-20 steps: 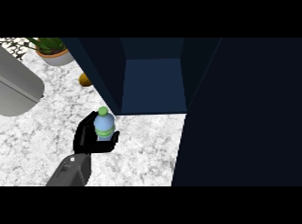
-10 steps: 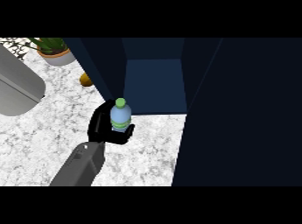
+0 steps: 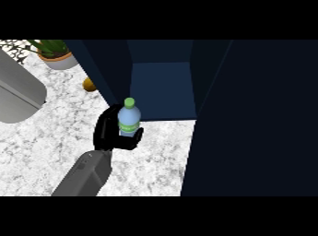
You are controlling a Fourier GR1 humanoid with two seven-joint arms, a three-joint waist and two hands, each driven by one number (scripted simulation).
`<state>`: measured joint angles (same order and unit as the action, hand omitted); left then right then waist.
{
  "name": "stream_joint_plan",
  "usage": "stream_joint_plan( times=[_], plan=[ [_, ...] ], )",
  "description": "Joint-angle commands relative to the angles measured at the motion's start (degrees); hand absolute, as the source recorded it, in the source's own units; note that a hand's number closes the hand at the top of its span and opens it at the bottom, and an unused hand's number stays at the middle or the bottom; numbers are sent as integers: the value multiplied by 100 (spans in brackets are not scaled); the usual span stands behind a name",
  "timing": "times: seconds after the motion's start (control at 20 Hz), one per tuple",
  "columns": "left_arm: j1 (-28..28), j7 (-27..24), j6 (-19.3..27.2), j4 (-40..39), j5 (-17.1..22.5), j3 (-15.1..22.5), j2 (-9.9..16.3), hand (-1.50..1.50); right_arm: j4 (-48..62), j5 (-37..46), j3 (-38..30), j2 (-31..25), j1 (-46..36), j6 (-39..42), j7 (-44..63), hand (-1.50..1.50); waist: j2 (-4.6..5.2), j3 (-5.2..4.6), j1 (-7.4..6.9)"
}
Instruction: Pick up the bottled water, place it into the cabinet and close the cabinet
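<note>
While the clear plastic water bottle with a green cap (image 3: 128, 119) stands upright at the dark blue cabinet's (image 3: 162, 87) open front, the black left hand (image 3: 112, 133) curls round its lower body, grey forearm rising from below over the white marble counter (image 3: 32, 152).

- We read this as a home kitchen, counter-level view.
- Countertop (image 3: 45, 152): white/grey marble-look stone, typical kitchen worktop.
- Dark navy cabinet (image 3: 161, 87) sits on the counter w/ its door (image 3: 263, 120) swung open, blue interior visible.
- Potted plant (image 3: 55, 54) at the back, domestic decor.
- Small orange item (image 3: 89, 84) beside cabinet, maybe fruit; we can't tell.
- Large grey rounded object (image 3: 8, 90) at left, type unclear.
</note>
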<state>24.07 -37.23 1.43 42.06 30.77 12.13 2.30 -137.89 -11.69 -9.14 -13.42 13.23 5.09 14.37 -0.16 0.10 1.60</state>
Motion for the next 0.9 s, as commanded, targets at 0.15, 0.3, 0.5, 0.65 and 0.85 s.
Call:
stream_joint_plan(
  times=[0.15, 0.3, 0.5, 0.65, 0.85],
  plan=[
    [1183, 441, 743, 360, 211, 608, -216, 150, 14, -1081, -407, -37, -91, 274, 81, -150, 1, -5, 301],
    [1178, 507, 1026, 518, 296, 776, -213, 150, 225, -1216, -552, -10, -78, 412, -110, -150, -2, 0, 286],
    [1292, 550, 1369, 420, 329, 880, -210, 150, 444, -1467, -804, -150, -205, 567, -166, -150, 31, 1, 398],
    [1387, 742, 1871, 538, 327, 1012, -207, 150, 426, -1472, -814, -189, -189, 595, -95, -150, 19, 3, 401],
    [1495, 749, 2341, 409, 210, 930, -207, 150, 542, -1783, -998, -274, -116, 842, -214, -150, 41, 10, 538]
  ],
)
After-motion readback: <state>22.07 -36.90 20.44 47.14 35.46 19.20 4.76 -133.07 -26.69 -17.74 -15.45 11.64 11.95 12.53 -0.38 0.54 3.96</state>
